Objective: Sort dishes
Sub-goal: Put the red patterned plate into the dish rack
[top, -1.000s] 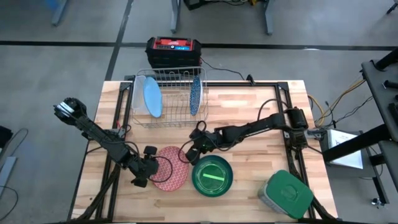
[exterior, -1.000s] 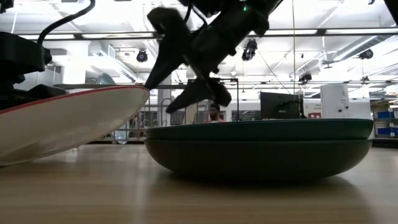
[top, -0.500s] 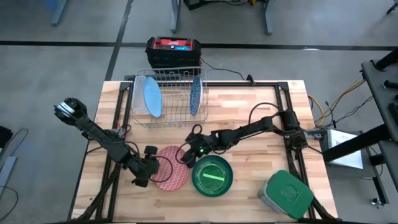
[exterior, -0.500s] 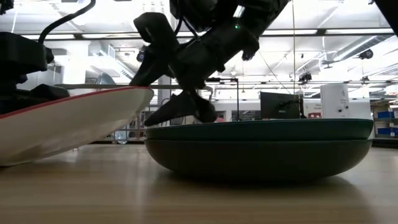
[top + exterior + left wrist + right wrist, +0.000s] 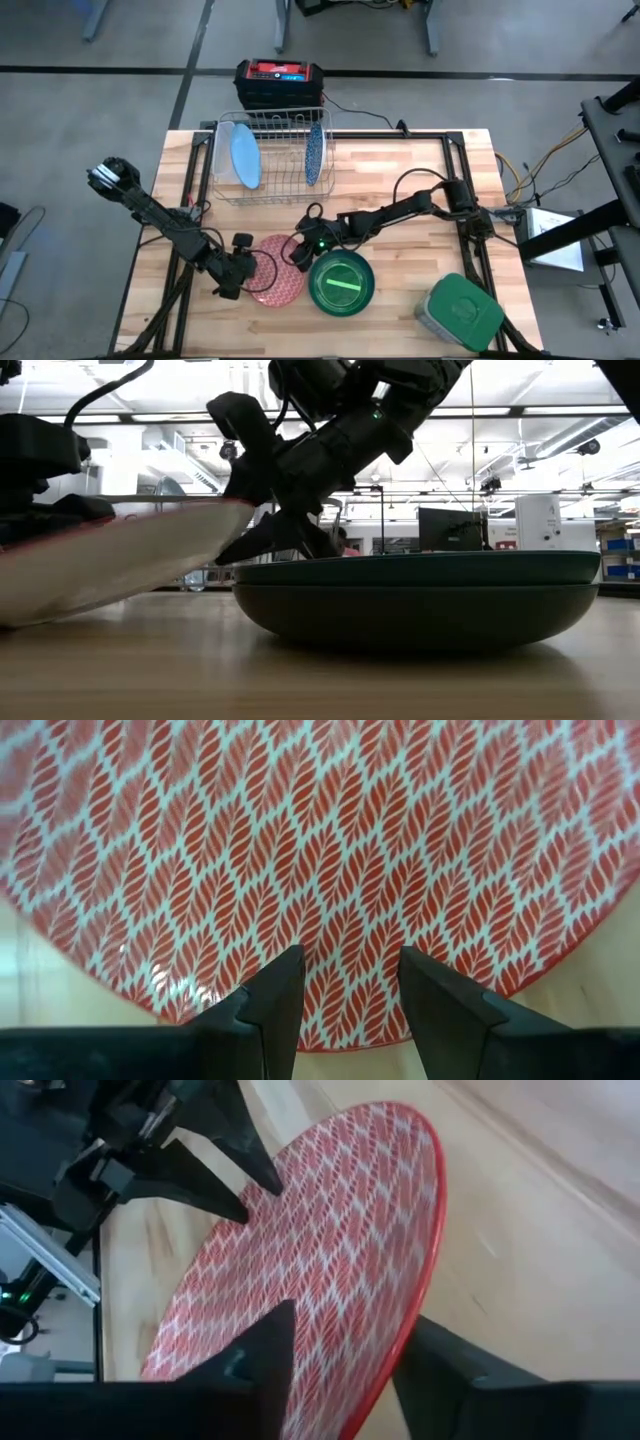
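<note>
A red leaf-patterned plate point(image 5: 275, 272) lies tilted on the wooden table. Its left rim is down on the table and its right rim point(image 5: 246, 506) is raised. My left gripper point(image 5: 243, 277) stands at the plate's left rim, fingers apart, tips over the plate's face point(image 5: 320, 840). My right gripper point(image 5: 299, 251) is closing on the plate's right rim. A dark green bowl point(image 5: 341, 283) sits on the table just right of the plate. A light blue plate point(image 5: 246, 158) and a blue patterned plate point(image 5: 314, 152) stand upright in the wire rack point(image 5: 270, 122). My left gripper lays both parted fingertips point(image 5: 285, 975) on the plate's upper face just inside its left rim point(image 5: 345, 1038), slanting down from the table's left. Nothing sits between the fingers. That rim stays down on the table. My right gripper has the plate's right rim point(image 5: 392, 1365) between its fingers, one over the patterned face point(image 5: 270, 1340) and one under the rim. The fingers slant down from the table's right. The rim is off the table and the plate slopes down to its left.
A square grey container with a green lid point(image 5: 460, 312) sits at the near right corner. The green bowl's rim point(image 5: 420, 568) is close beside the raised plate rim. A black and red box point(image 5: 280, 82) stands beyond the table's far edge.
My right gripper has come down and toward the plate's raised right rim, tipping further down, and its fingers are closing from wide apart around that rim. The plate and my left gripper have stayed where they were.
</note>
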You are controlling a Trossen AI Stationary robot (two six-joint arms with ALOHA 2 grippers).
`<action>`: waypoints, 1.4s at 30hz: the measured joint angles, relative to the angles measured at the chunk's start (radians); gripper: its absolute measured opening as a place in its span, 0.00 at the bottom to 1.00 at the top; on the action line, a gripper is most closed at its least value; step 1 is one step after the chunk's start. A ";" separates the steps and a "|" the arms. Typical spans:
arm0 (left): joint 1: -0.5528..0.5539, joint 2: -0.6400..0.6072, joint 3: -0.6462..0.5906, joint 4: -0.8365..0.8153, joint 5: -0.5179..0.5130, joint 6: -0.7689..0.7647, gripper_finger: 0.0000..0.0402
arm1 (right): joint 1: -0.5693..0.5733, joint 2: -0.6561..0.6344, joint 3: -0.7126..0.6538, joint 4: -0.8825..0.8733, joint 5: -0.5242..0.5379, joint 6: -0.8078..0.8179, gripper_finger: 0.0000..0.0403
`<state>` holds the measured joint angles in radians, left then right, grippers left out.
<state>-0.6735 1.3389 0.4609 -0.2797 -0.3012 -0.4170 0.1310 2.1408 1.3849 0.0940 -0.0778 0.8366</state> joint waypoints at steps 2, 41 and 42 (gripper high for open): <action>0.000 -0.004 0.002 0.000 -0.006 0.013 0.38 | 0.000 -0.004 0.000 -0.008 0.006 0.001 0.26; -0.019 -0.509 0.370 -0.523 -0.338 0.263 0.38 | 0.100 -0.330 0.000 -0.175 0.573 -0.209 0.00; -0.019 -0.519 0.376 -0.524 -0.357 0.283 0.38 | 0.108 -0.343 0.000 -0.174 0.626 -0.217 0.00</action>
<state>-0.6922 0.8195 0.8367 -0.8037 -0.6580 -0.1341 0.2394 1.7983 1.3846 -0.0801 0.5484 0.6194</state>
